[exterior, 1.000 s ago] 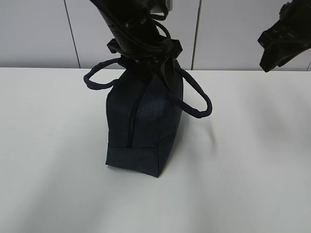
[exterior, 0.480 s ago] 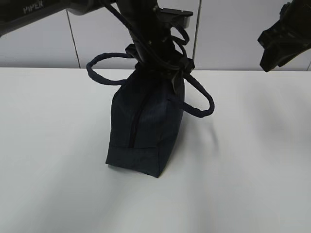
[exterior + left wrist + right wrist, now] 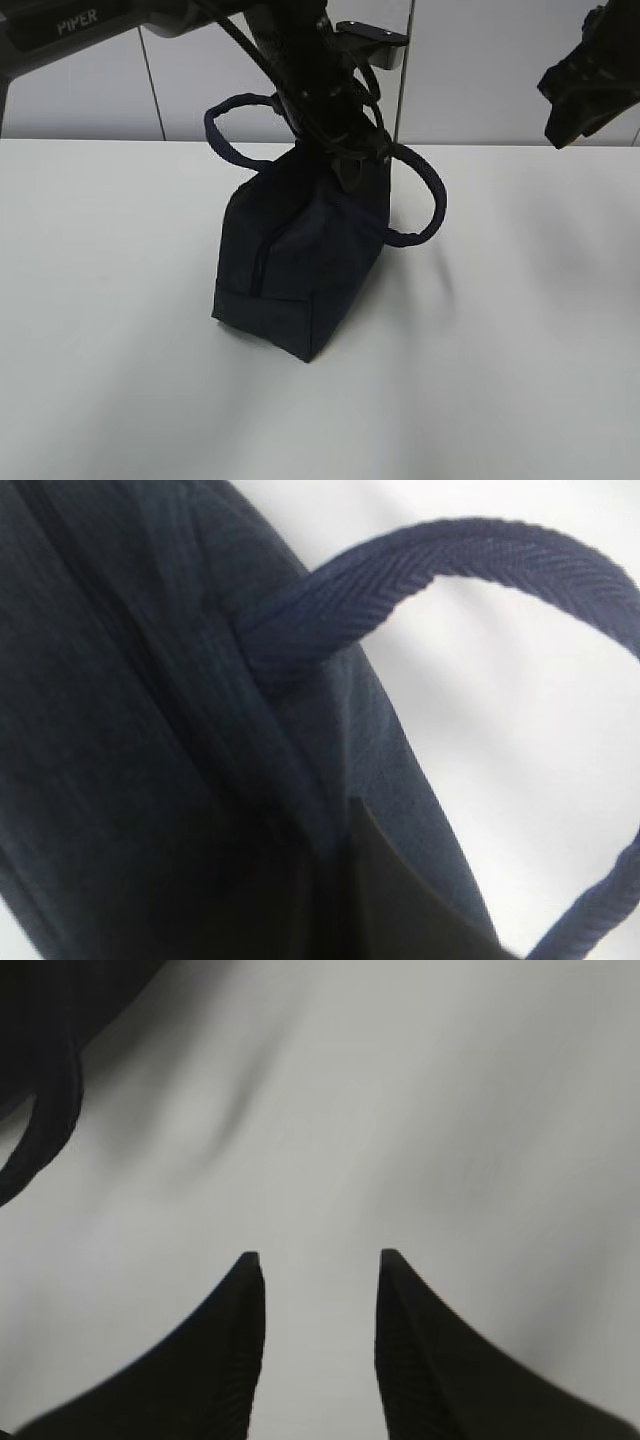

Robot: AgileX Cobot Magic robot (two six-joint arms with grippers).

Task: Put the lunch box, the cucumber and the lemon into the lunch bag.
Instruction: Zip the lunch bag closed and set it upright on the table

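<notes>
**Currently: left gripper at the bag top, right gripper idle**

Exterior view: a dark navy boxy fabric lunch bag (image 3: 295, 255) is seen standing on the white table (image 3: 520, 330), tilted, with its near bottom corner pointing at the camera. Two loop handles are spread out, one to the upper left (image 3: 232, 122), one to the right (image 3: 420, 205). The left gripper (image 3: 345, 160) is pressed into the bag's top; its fingertips are lost against the dark fabric, and the jaws are taken as closed together. What they pinch cannot be told. The right gripper (image 3: 590, 85) is held high at the right, well apart from the bag.

Left wrist view: navy cloth and one webbing handle are seen close up.

Right wrist view: two dark fingers (image 3: 235, 1360) are parted over bare table, nothing between them.
</notes>
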